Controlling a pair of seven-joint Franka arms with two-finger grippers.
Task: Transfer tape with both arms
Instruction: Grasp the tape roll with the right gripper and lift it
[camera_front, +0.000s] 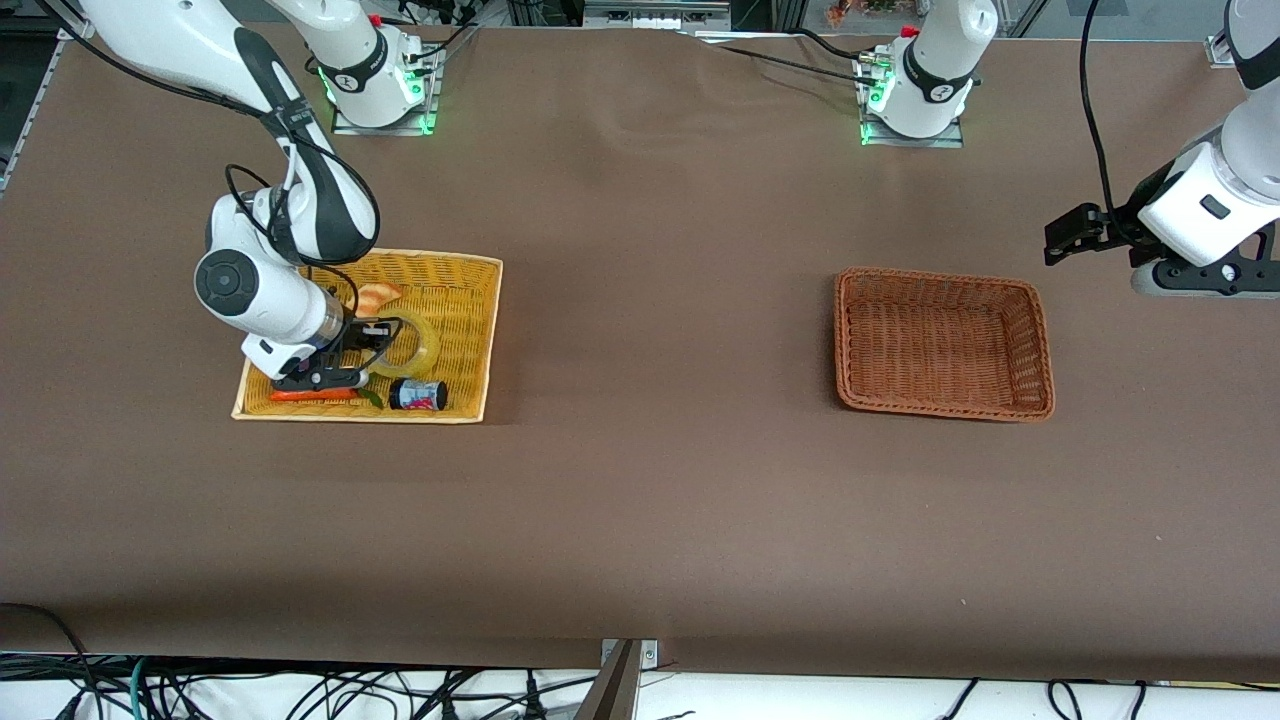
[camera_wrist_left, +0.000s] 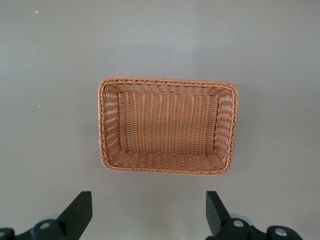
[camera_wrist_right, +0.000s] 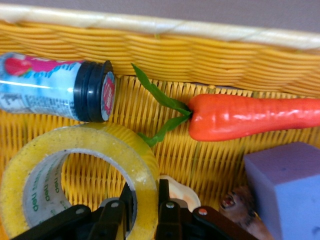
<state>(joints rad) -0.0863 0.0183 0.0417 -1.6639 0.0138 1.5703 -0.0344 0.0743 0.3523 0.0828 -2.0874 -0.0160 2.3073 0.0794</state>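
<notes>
Right wrist view alone shows a carrot (camera_wrist_right: 250, 117) and purple block (camera_wrist_right: 287, 187) beside the tape (camera_wrist_right: 75, 170): yellowish ring, grey core, lying in the yellow basket (camera_front: 455, 300). Right gripper (camera_wrist_right: 145, 205) pinches its wall. Left gripper (camera_wrist_left: 150, 215) waits wide open, holding nothing, above the brown basket (camera_wrist_left: 227, 125) on the bench (camera_front: 650, 500)

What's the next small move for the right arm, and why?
Probably lift straight up. The right gripper is down in the yellow basket with its fingers pinching the wall of the tape, one inside the core and one outside. The jar and carrot lie close beside it. The left gripper waits open above the brown basket.
</notes>
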